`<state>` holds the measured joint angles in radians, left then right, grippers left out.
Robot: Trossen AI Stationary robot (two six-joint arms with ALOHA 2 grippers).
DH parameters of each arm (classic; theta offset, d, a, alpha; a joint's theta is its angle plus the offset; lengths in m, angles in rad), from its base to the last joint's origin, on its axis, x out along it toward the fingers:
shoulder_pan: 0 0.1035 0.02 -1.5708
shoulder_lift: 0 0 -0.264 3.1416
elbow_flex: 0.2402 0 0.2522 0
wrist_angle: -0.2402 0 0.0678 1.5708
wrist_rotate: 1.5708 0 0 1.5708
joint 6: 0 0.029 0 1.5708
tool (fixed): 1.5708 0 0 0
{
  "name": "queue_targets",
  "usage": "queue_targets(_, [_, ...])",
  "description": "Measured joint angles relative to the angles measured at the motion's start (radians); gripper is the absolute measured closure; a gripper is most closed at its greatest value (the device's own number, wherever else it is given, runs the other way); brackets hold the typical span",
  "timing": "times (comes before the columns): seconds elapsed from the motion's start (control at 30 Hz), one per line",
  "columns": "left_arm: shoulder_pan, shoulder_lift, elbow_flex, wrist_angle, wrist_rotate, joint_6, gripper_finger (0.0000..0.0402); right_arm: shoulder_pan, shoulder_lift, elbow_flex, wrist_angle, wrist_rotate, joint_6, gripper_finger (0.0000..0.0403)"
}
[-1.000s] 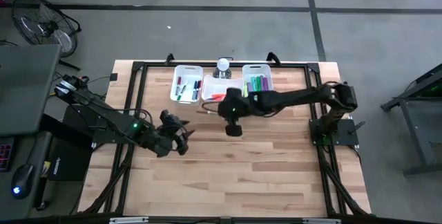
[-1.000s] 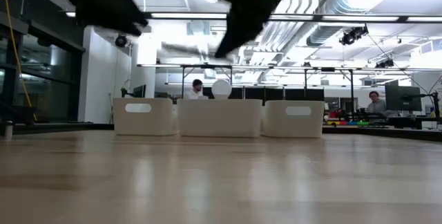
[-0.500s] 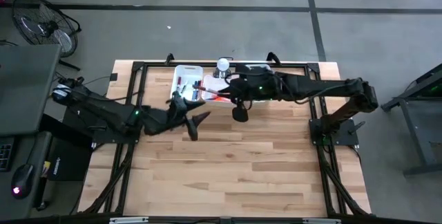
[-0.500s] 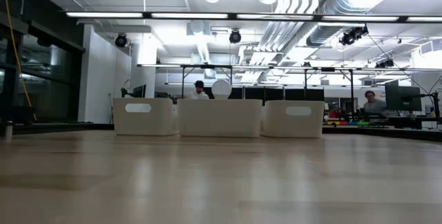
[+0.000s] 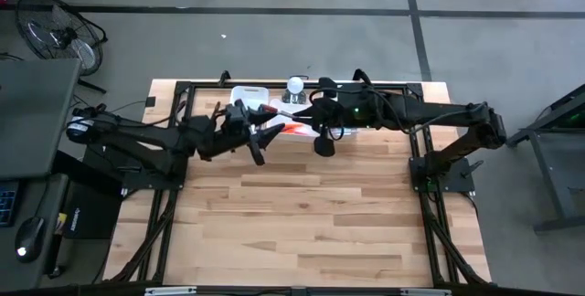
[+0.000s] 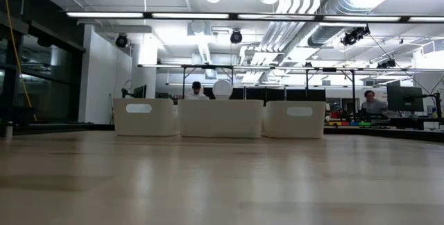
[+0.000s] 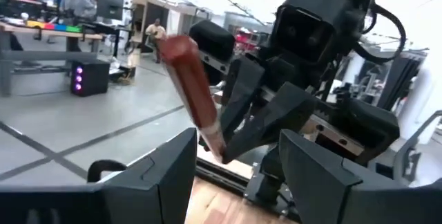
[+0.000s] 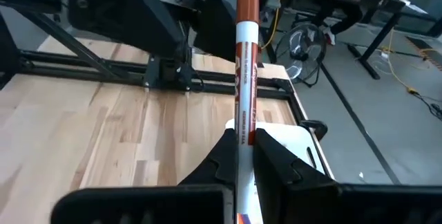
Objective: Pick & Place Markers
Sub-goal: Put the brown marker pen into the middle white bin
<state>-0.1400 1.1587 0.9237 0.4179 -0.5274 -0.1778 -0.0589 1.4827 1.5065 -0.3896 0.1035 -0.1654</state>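
Red-capped, the marker [image 8: 244, 106] was clamped in the right gripper [image 8: 240, 156], its long axis aimed toward the spread, empty left gripper [image 7: 235, 162] just beside it.

Print runs along the marker [image 8: 244, 106], too small to read.

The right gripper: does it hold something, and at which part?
Yes. The right gripper pinches a red-capped marker on its white barrel; the cap end sticks out past the fingers.
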Motion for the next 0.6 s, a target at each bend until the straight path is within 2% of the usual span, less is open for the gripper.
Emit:
queue_targets(0.27, [0.023, 0.0, 0.0, -0.002, 0.001, -0.001, 0.0199, 0.0, 0.002, 0.0, 0.02, -0.027, -0.019, 0.0388])
queue_targets(0.6, [0.024, 0.01, 0.0, -0.001, -0.003, -0.006, 0.0199, -0.005, 0.032, 0.0, 0.152, -0.07, -0.018, 0.0388])
